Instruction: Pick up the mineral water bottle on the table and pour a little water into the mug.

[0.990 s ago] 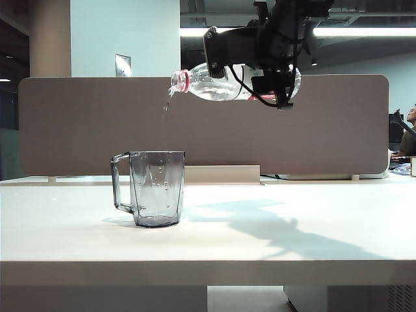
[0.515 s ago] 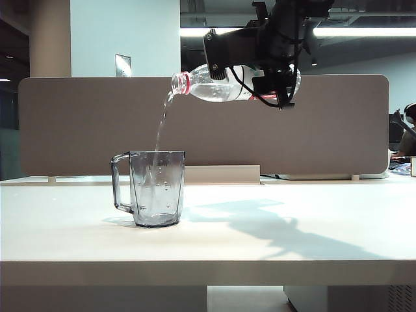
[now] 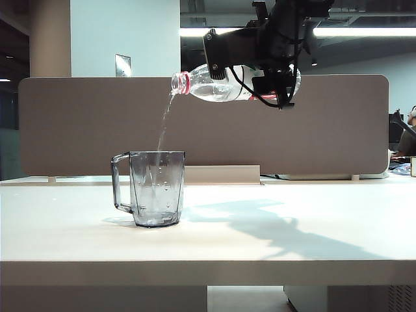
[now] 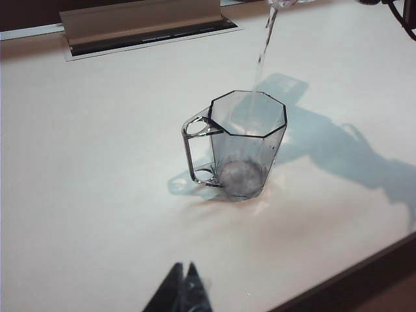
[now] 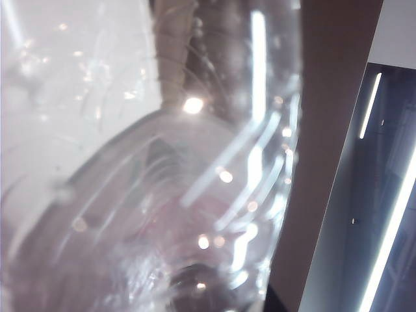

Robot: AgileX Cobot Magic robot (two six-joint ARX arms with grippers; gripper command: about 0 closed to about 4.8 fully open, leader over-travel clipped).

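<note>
The right gripper (image 3: 276, 81) clamped the mineral water bottle (image 3: 221, 83) nearly level, water (image 3: 162, 127) streaming into the mug (image 3: 155, 188) on the table (image 3: 292, 227) below. The left gripper (image 4: 184, 286), fingertips together, hung near the mug.

Bottle (image 3: 227, 83): label mostly hidden behind right gripper (image 3: 276, 81); fills right wrist view as blur. Left gripper (image 4: 182, 289): tips only, cut off. Person (image 3: 409, 133): cut off.
</note>
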